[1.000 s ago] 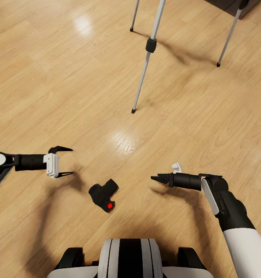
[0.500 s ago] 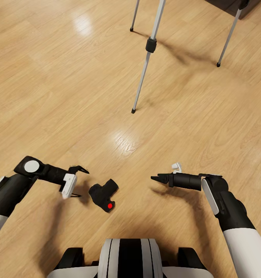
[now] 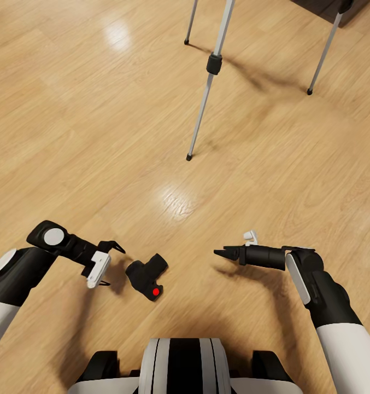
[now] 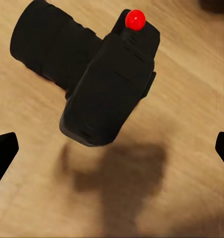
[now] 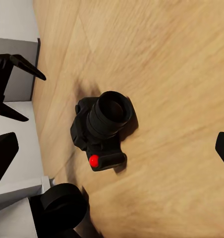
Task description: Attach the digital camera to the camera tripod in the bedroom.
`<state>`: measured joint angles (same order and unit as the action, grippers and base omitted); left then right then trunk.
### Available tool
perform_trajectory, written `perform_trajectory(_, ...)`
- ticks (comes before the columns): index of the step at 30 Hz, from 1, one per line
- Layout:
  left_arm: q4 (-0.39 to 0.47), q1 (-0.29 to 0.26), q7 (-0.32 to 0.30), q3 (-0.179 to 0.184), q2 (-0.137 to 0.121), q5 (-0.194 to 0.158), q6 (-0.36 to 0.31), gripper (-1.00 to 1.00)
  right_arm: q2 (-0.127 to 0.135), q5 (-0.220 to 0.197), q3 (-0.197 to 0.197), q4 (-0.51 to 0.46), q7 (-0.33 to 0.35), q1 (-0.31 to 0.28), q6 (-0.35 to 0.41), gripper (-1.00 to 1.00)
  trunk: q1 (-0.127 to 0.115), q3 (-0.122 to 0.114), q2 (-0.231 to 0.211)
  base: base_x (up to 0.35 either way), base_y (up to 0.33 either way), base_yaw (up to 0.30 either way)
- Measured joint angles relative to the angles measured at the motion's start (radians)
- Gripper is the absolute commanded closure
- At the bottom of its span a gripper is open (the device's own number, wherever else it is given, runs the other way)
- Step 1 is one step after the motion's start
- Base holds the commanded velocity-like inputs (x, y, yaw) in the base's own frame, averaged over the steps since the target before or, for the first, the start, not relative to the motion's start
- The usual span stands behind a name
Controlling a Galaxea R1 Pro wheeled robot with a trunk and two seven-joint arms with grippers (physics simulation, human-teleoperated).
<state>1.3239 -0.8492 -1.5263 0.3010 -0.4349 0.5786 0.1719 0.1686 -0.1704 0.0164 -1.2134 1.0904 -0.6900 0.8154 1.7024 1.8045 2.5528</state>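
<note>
Tripod [image 3: 209, 82]: cut off above; three silver legs stand on the wood floor [image 3: 97, 137].
Camera [image 3: 146, 275]: lies on the floor, red button up, untouched.
Left gripper [image 3: 109, 265]: spread wide, empty, just beside the camera.
Right gripper [image 3: 222, 253]: fingers spread wide, empty, farther off.

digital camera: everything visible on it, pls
The digital camera is small, black and matte, plastic-looking, with a chunky body, a stubby round lens barrel and a bright red round button on a top corner. It lies on the light wood floor just ahead of the robot's base, lens toward the right gripper. Nothing grips it: the left gripper sits open close beside it, fingers apart from the body.
</note>
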Motion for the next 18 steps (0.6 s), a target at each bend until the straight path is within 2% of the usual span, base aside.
perform_trajectory(4,0.000,-0.002,0.000,-0.001,0.006,0.001,-0.001,-1.00,0.000,0.000,0.000,0.000,0.000,0.000,0.000,-1.00,0.000,0.000,0.000,0.000,0.000,0.000)
perform_trajectory(6,-0.001,-0.003,0.000,-0.002,0.017,0.000,-0.001,-1.00,0.000,0.000,0.000,0.000,0.000,0.000,0.000,-1.00,0.000,0.000,0.000,0.000,0.000,0.000)
perform_trajectory(8,-0.008,-0.004,0.000,-0.001,0.062,0.006,0.000,-1.00,0.000,0.000,0.000,0.000,-0.001,0.000,0.000,-1.00,0.000,0.000,0.000,0.000,0.000,0.000)
perform_trajectory(10,-0.012,-0.007,0.000,-0.001,0.083,0.009,0.001,-1.00,0.000,0.000,0.000,0.000,-0.001,0.000,0.000,-1.00,0.000,0.000,0.000,0.000,0.000,0.000)
perform_trajectory(11,-0.021,-0.010,0.000,-0.001,0.112,0.013,0.004,-1.00,0.000,0.000,0.000,0.000,0.000,0.000,0.000,-1.00,0.000,0.000,0.000,0.000,0.000,0.000)
perform_trajectory(14,-0.029,-0.012,0.000,0.000,0.136,0.015,0.009,-1.00,0.000,0.000,0.000,0.000,0.000,0.000,0.000,-1.00,0.000,0.000,0.000,0.000,0.000,0.000)
perform_trajectory(18,-0.035,-0.013,0.000,-0.001,0.147,0.016,0.021,-1.00,0.000,0.000,0.000,0.000,0.001,0.000,0.000,-1.00,0.000,0.000,0.000,0.000,0.000,0.000)
